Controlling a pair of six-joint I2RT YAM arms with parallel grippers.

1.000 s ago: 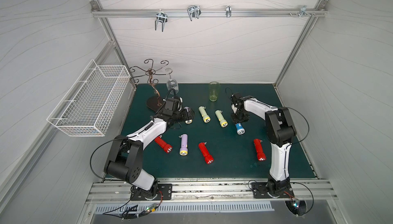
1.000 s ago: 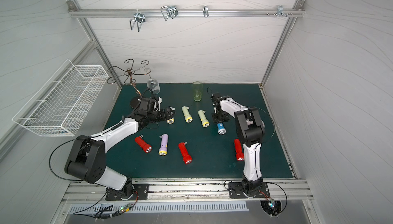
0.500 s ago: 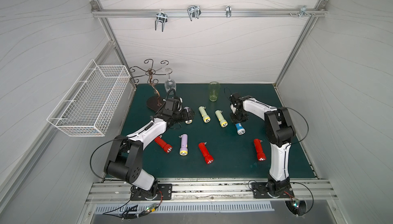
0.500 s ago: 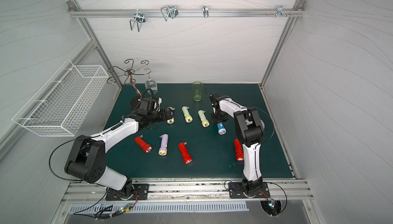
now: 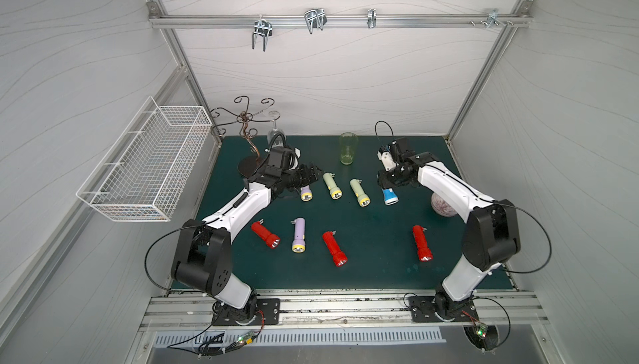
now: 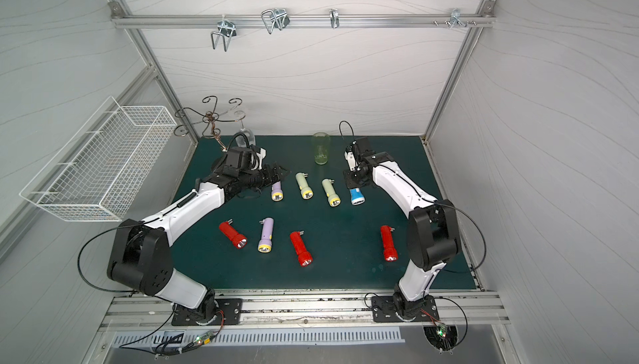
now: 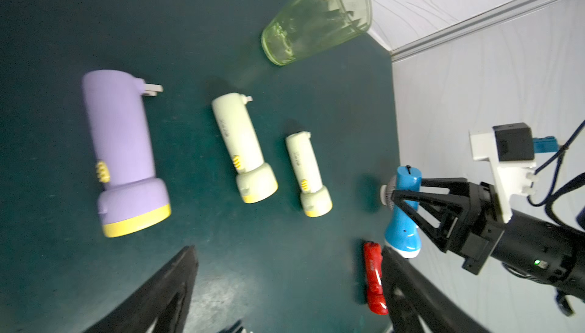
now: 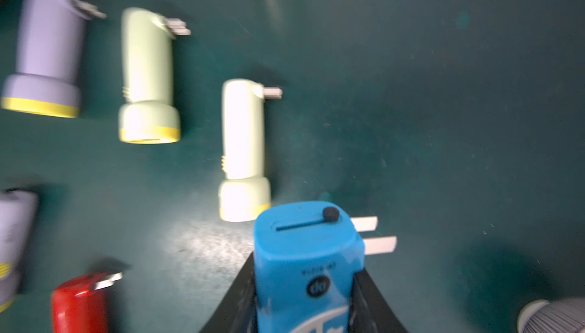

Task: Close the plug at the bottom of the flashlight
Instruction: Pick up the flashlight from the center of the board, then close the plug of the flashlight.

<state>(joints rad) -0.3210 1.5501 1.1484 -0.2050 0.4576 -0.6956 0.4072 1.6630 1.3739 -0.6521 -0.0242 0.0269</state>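
Gripping is confirmed: your right gripper (image 7: 406, 195) is clamped mid-body on the blue flashlight (image 8: 304, 242), at the right end of the back row on the green mat (image 5: 373, 241). Whether its head is clear of the mat I cannot tell. Its prongs (image 8: 373, 236) stick out sideways at the tail, free of the jaws. Keep the hold firm and low so the tail stays exposed. Bring the left gripper (image 7: 286, 252), spread and empty near the lavender flashlight (image 7: 120, 144), across and press one finger flat on the prongs, folding them toward the body. Versus a second ago: right jaws narrowed onto the body, left jaws slightly less wide, right arm clearly displaced, left arm barely.
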